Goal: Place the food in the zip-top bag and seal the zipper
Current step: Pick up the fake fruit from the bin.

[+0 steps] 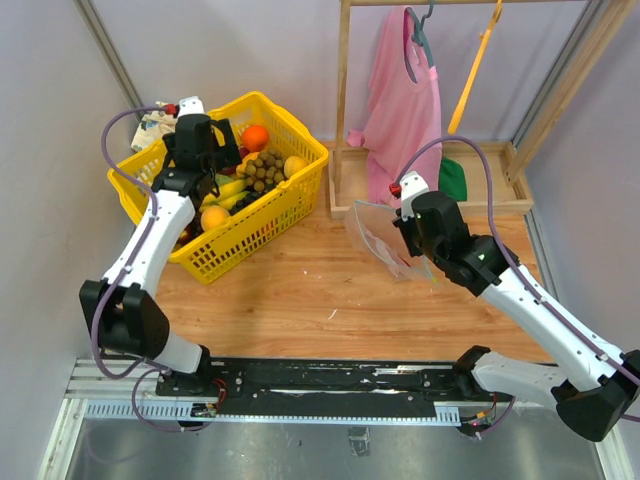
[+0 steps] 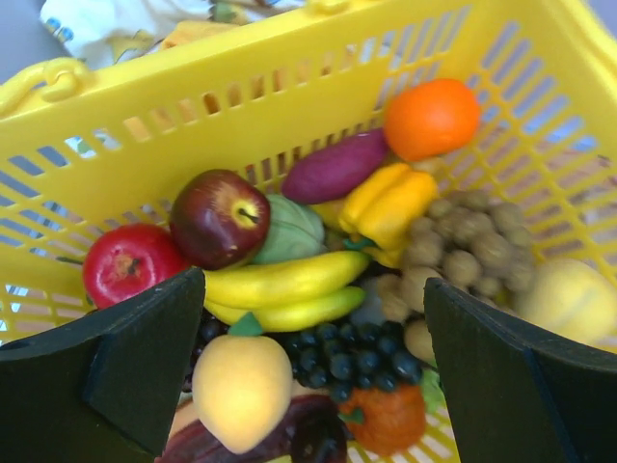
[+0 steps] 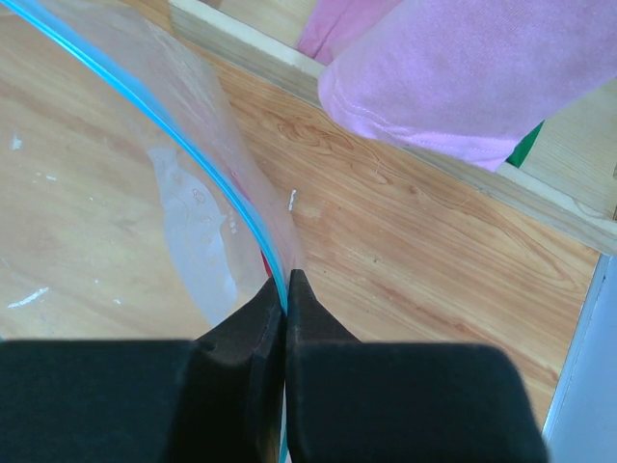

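Left claw (image 1: pixel 200 150) is over the yellow basket (image 1: pixel 285 205) at the upper left of the overhead view. Its jaws are spread as wide as they go, with nothing in them. On its wrist camera the food (image 2: pixel 289 289) is heaped right below the two fingers (image 2: pixel 145 367): bananas in the middle, a red apple (image 2: pixel 130 262) at the left, and an orange (image 2: pixel 431 118) at the top right beside a brownish longan cluster (image 2: pixel 468 241). All of it is inside the basket.

Over to the right claw (image 3: pixel 286 289). It's pinched fully shut on the edge of the zip-top bag (image 1: pixel 385 240), right of centre in the overhead view, above the wooden table (image 1: pixel 300 290). The zipper (image 3: pixel 193 164) curves down from the upper left of the wrist view straight into the closed fingers. I can't tell whether the bag's lower edge touches the table.
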Motion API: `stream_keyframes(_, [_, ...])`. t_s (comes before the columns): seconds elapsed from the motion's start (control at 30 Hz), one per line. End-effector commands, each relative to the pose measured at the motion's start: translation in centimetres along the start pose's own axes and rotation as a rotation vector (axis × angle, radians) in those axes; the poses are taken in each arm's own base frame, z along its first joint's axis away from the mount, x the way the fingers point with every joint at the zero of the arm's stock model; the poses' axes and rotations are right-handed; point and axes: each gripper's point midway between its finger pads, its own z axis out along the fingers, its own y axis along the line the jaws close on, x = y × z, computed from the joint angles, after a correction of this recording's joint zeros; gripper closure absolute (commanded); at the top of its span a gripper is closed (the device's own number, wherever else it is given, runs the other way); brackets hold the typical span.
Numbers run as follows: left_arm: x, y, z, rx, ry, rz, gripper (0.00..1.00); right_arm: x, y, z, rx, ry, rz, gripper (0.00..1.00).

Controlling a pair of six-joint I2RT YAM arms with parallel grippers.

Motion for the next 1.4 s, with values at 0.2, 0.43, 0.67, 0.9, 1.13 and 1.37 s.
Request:
stream_keyframes(0.2, [1.8,4.6,7.5,-0.073,0.027,-0.178,0.01,-0.6,-0.6,0.2,0.020,-0.017,-0.006,0.99])
stream_keyframes(0.43, [3.6,7.1,11.4,-0.156,0.013,-0.146,0.02,-0.4,-0.4,0.5,0.016,-0.012,-0.013,0.99])
stream_keyframes(0.67, [6.9,8.2,13.6,-0.202,0.058,-0.083,0.02,-0.3,-0.4,0.6,0.016,-0.009,-0.018,0.99])
stream_keyframes(0.9, [10.0,8.6,15.2,-0.219,0.110,-0.057,0.06,-0.2,-0.1,0.7,0.003,-0.012,-0.017,0.99])
stream_keyframes(1.13, [11.0,8.2,15.4,-0.188,0.130,-0.052,0.18,-0.3,-0.1,0.6,-0.001,-0.017,-0.013,0.99])
stream_keyframes(1.37, [7.7,7.3,13.5,-0.131,0.075,-0.056,0.37,-0.5,-0.3,0.1,0.004,-0.032,-0.005,0.99])
